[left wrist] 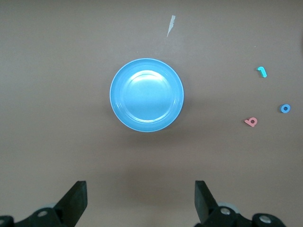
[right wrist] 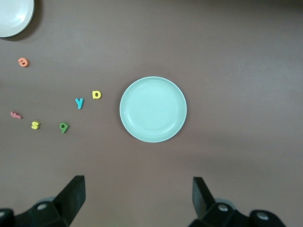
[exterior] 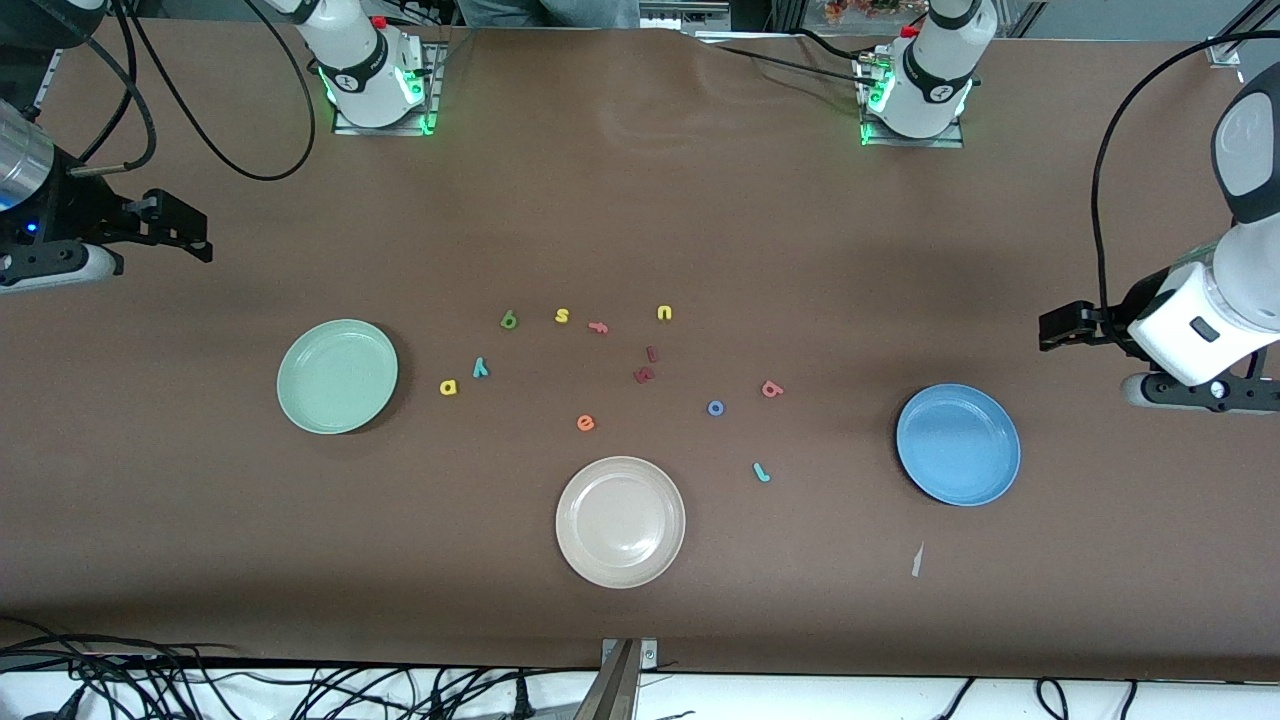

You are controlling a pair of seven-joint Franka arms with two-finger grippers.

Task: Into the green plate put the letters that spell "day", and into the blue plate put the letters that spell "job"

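Both grippers hung empty with fingers spread wide. The right gripper (exterior: 200,240) hovered above bare table at its own end; the round pale mint-green plate (exterior: 337,376) lay just inward of it, with the yellow foam "a" (exterior: 448,387), teal foam "y" (exterior: 480,367) and dark green foam "d" (exterior: 508,320) farther inward, past the plate. The right arm was judged nearer these. The left gripper (exterior: 1048,328) hovered at the opposite end; the round blue plate (exterior: 958,444) lay inward, then the salmon-red foam "b" (exterior: 771,389), blue foam ring "o" (exterior: 715,408) and teal foam "j" (exterior: 761,471).

Beige plate (right wrist: 13,16) cut off at the right wrist view's corner. Two dark red letters (exterior: 646,366) near the table's middle, too small to read.
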